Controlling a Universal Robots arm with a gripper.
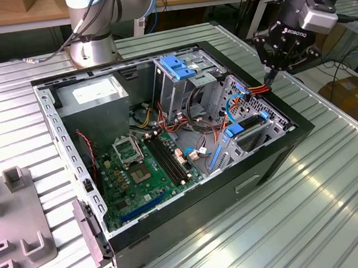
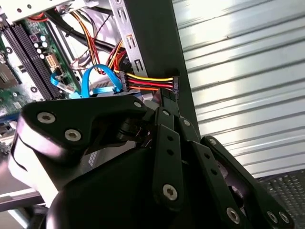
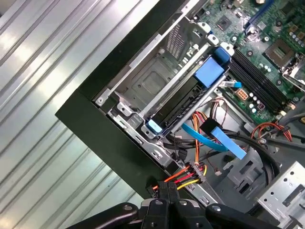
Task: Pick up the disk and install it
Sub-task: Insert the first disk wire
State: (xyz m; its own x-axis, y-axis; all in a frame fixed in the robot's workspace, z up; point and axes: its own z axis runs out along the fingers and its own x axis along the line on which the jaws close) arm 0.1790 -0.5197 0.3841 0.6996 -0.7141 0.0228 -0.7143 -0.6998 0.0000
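Note:
The open computer case (image 1: 274,157) lies on its side on the ribbed metal table. In the bay by its rim at the exterior view's right sits a dark flat slab between blue rails, seemingly the disk (image 1: 253,127) (image 3: 178,102), edge on. My gripper (image 1: 268,74) (image 2: 167,102) (image 3: 164,193) hangs over that rim, just behind the bay. Its fingers are pinched together on the black end plug of a red, yellow and black power cable (image 1: 257,90) (image 2: 147,82) (image 3: 183,177). The cable runs from the plug back into the case.
Inside the case are a green motherboard (image 1: 138,168), a grey power-supply box (image 1: 92,94), a metal drive cage with a blue top (image 1: 177,66) and loose blue and orange cables (image 3: 214,138). A grey fixture (image 1: 18,215) stands at the exterior view's left. The arm's base (image 1: 95,47) is behind the case.

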